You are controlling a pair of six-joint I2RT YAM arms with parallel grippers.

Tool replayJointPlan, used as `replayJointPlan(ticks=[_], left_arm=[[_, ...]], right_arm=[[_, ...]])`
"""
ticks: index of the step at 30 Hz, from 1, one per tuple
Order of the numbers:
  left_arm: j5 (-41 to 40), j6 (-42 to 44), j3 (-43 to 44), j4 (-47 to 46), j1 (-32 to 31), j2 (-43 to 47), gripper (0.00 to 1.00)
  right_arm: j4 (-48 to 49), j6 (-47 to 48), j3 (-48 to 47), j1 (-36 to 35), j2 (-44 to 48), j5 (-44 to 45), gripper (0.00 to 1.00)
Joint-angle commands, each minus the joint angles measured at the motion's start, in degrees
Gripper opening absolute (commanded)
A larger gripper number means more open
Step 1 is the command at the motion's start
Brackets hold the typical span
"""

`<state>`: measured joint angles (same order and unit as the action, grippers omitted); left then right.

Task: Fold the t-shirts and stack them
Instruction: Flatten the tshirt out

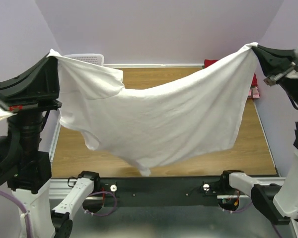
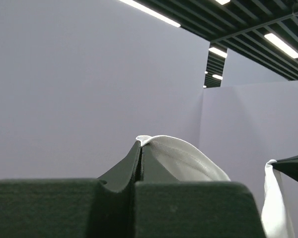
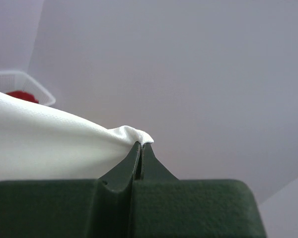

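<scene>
Where the white t-shirt (image 1: pixel 159 119) hung: in the air over the desk (image 1: pixel 260 148), strung from above its left edge to above its right edge, sagging in the middle.
Lowest fold: it dangled over the near edge of the desk; whether it touched the wood could not be told.
Sleeve (image 1: pixel 102 82): it drooped just below the left corner of the cloth, loosely creased.
Left jaws: pressed together on one top corner of the shirt, with a white tuft showing at their tips in the left wrist view.
Right jaws: pinched tight on the opposite top corner, the cloth running away from them in a taut sheet.
Arms: the left arm (image 1: pixel 27 89) and right arm (image 1: pixel 280 59) stood raised and well apart.
Other things: a white basket (image 1: pixel 87 58) sat at the far left corner, and a red cloth (image 1: pixel 211 62) lay at the far edge.
Step in hand: most likely spreading the shirt out before any fold; no crease looked made.
Next move calls for: both arms descending evenly and staying apart, so that the hanging edge lands first and the body drapes flat without bunching. The grips should hold until the cloth lies on the wood.
</scene>
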<state>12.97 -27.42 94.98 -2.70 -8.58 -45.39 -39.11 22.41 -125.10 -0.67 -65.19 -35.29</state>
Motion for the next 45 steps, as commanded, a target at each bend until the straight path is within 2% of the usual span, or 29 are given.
replayJointPlan(ticks=[1,4,5,6,8,9,12,15,17,19,22,29,39,45], left_arm=[[-1.6,0.0,-10.0,0.5,0.3,0.1,0.0],[-3.0,1.4,-21.1,-1.3,0.3,0.6,0.0],[-3.6,2.1,-24.1,-2.4,0.3,0.6,0.0],[-3.9,2.5,-30.1,-3.1,0.3,0.5,0.0],[-5.1,3.3,-36.0,-4.4,0.3,-0.6,0.0],[-5.5,3.8,-41.8,-6.8,0.3,-1.1,0.0],[-8.2,4.1,-50.9,-11.9,0.3,-5.4,0.0],[-10.1,3.2,-53.9,-16.0,1.1,-14.4,0.0],[-7.6,1.1,-50.2,-15.1,2.6,-23.6,0.0],[-9.0,1.4,-47.4,-14.4,2.7,-32.2,0.0],[-9.2,2.0,-42.9,-14.3,3.0,-40.2,0.0],[-11.4,4.0,-36.2,-12.6,3.0,-49.6,0.0],[-12.5,6.6,-34.3,-11.6,3.1,-49.0,0.0],[-11.4,8.2,-35.2,-11.7,3.1,-45.4,0.0]], right_arm=[[-0.7,-0.6,7.9,0.5,-2.9,4.0,0.01],[1.5,-0.4,18.1,0.4,-3.7,1.7,0.0],[2.9,0.3,24.1,0.4,-4.4,-1.1,0.0],[3.7,0.3,26.9,0.4,-4.9,-2.4,0.0],[7.2,-0.4,33.3,0.5,-6.2,-5.8,0.0],[8.8,-0.4,39.6,0.4,-7.6,-6.7,0.0],[18.3,-1.4,50.5,0.5,-11.4,-7.7,0.0],[24.9,-2.0,53.5,0.2,-19.8,-8.0,0.0],[28.6,-1.9,53.5,0.0,-24.8,-8.0,0.01],[30.3,-1.2,51.7,-0.8,-31.5,-7.9,0.0],[31.8,-1.7,48.4,-1.7,-38.2,-6.0,0.01],[32.1,-4.5,40.9,-2.0,-47.2,-1.2,0.0],[35.3,-7.6,41.2,-1.8,-46.9,5.0,0.0],[35.9,-9.0,40.3,-1.9,-49.4,1.3,0.0]])
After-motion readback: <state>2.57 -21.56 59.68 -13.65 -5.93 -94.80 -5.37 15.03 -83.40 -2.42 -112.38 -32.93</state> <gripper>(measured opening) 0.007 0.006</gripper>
